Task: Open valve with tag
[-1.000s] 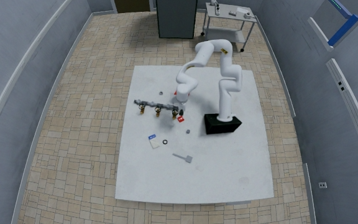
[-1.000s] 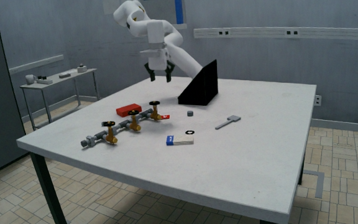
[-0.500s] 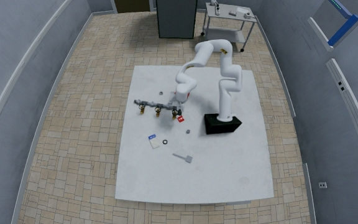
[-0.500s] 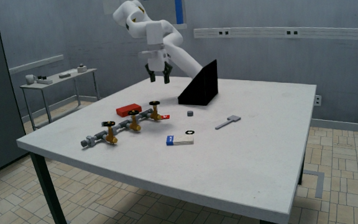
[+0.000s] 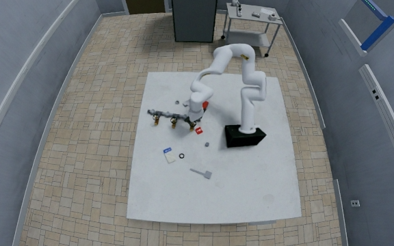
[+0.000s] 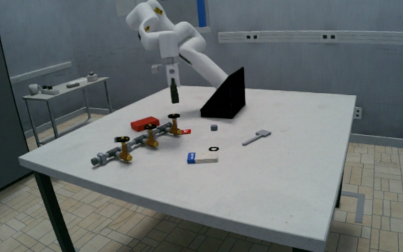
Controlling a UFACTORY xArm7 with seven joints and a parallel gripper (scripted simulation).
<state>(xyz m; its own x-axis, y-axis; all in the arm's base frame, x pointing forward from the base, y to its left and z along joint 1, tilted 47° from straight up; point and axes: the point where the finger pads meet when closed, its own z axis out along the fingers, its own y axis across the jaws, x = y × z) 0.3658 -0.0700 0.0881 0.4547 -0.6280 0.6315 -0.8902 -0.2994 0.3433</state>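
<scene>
A grey pipe (image 6: 131, 143) lies on the white table and carries three brass valves with black handwheels. The near valve (image 6: 122, 147), the middle valve (image 6: 150, 134) and the far valve (image 6: 174, 123) stand upright in a row. A small red tag (image 6: 186, 131) lies on the table right beside the far valve; it also shows from above (image 5: 198, 130). My gripper (image 6: 174, 94) hangs open and empty, pointing down, a short way above the far valve's handwheel. Seen from above, the gripper (image 5: 194, 119) is just behind that valve. The number on the tag is too small to read.
A red block (image 6: 145, 123) lies behind the pipe. A blue-and-white box (image 6: 202, 157), a black ring (image 6: 213, 148), a small grey cylinder (image 6: 214, 127) and a grey spatula-like tool (image 6: 256, 136) lie to the right of the pipe. The arm's black base (image 6: 227, 96) stands at the back.
</scene>
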